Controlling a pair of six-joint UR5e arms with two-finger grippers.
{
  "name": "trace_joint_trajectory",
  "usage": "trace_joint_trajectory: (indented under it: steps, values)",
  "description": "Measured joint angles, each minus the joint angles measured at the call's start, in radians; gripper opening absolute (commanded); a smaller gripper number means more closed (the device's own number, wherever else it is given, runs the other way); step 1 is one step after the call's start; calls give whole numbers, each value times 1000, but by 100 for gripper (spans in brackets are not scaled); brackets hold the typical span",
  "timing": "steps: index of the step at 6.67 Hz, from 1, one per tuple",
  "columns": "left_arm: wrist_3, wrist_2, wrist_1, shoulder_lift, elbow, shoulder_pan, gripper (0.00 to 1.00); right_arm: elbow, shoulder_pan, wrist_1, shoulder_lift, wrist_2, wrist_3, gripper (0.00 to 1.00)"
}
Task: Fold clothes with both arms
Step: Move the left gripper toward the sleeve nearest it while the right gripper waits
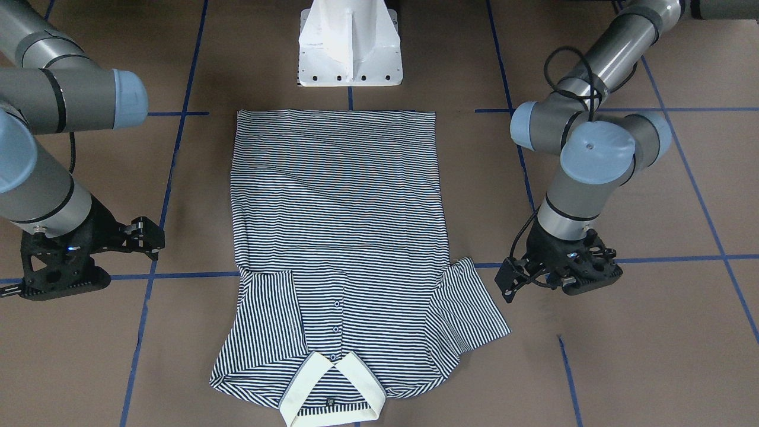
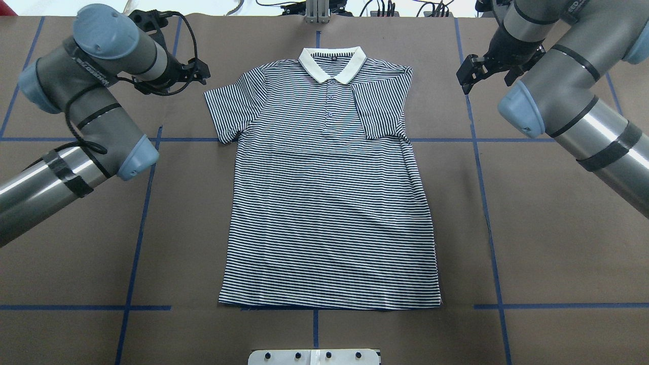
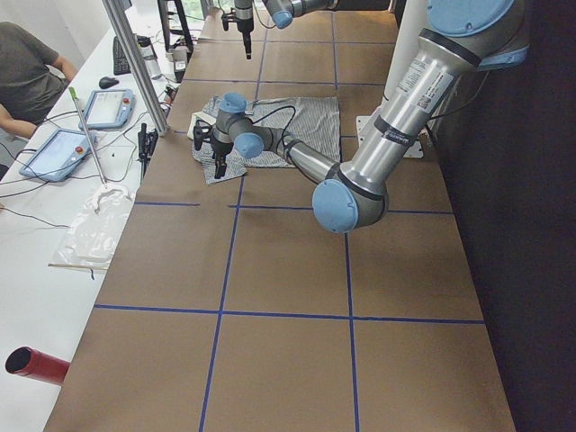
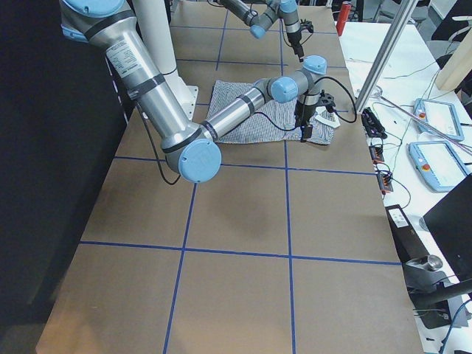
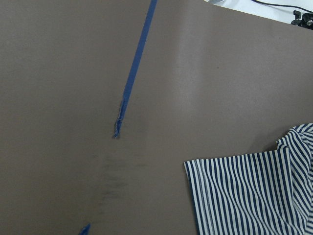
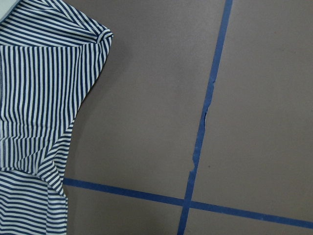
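Note:
The striped polo shirt lies flat and face up on the brown table, its cream collar at the far side from the robot's base. The sleeve on my right is folded in over the chest. The other sleeve lies spread out. My left gripper hovers open just outside the spread sleeve, holding nothing. Beyond the folded sleeve's shoulder, my right gripper is open and empty. The wrist views show both sleeves, parts of the shirt's body and the table.
The white pedestal base stands at the shirt's hem end. Blue tape lines grid the table. Beside the table's far edge, a bench holds tablets and cables, with a person seated there. A red cylinder lies near the corner.

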Motion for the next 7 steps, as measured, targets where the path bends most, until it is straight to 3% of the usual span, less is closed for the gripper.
trace_joint_trajectory:
  steps: [2, 7]
  values:
    - [44, 75, -100, -76, 162, 34, 94, 5, 17, 5, -14, 52, 4, 100]
    - [99, 118, -138, -122, 264, 58, 89, 4, 15, 11, -14, 62, 26, 100]
